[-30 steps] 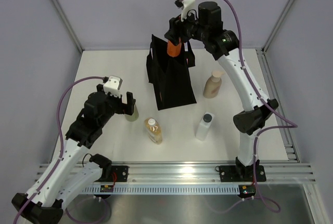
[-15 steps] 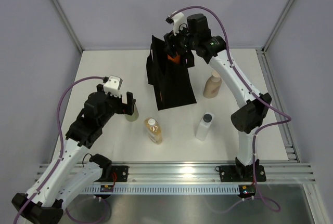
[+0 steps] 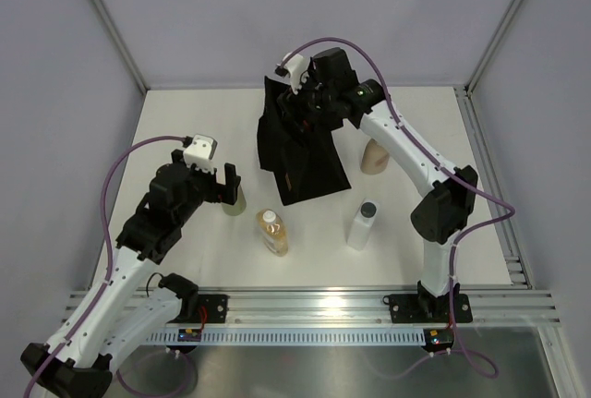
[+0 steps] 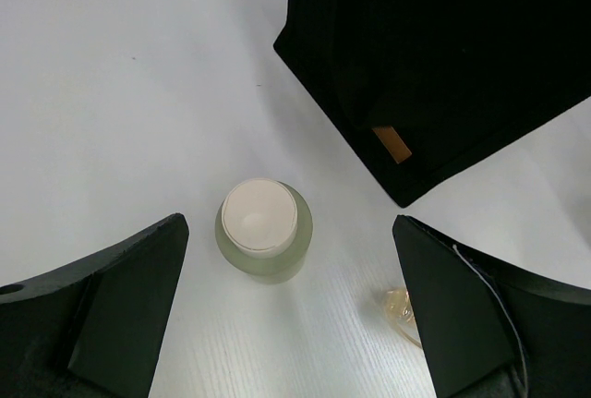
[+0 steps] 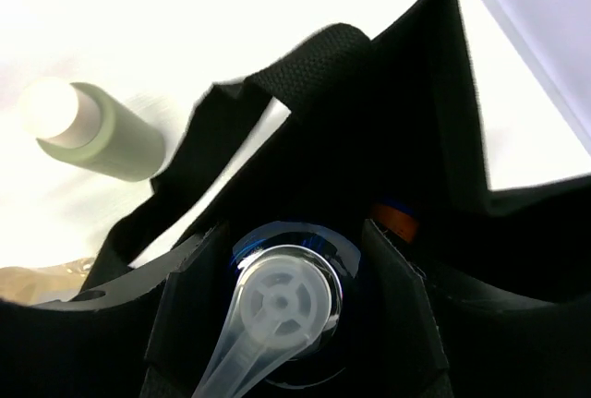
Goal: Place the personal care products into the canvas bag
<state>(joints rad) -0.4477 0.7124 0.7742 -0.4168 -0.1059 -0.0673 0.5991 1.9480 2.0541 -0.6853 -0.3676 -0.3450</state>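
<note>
1. R gripper point(image 5: 295, 310) pinches blue-collared bottle w/ clear pump top point(image 5: 282, 315), down inside black fabric tote bag point(image 3: 300, 153).
2. L gripper point(image 4: 288, 232) spread wide, hovering over upright pale olive bottle w/ white cap point(image 4: 261, 230), not touching.
3. On white table point(image 3: 185, 121), outside bag: amber bottle point(image 3: 271, 232), clear black-capped bottle point(image 3: 363, 223), beige pump bottle point(image 3: 374, 158).

A white worktop point(image 3: 185, 121) sits between pale lilac-grey walls point(image 3: 277, 10), with a metal strut point(image 3: 106, 24) at each far corner. A slotted aluminium rail point(image 3: 314, 304) runs along its near edge.
</note>
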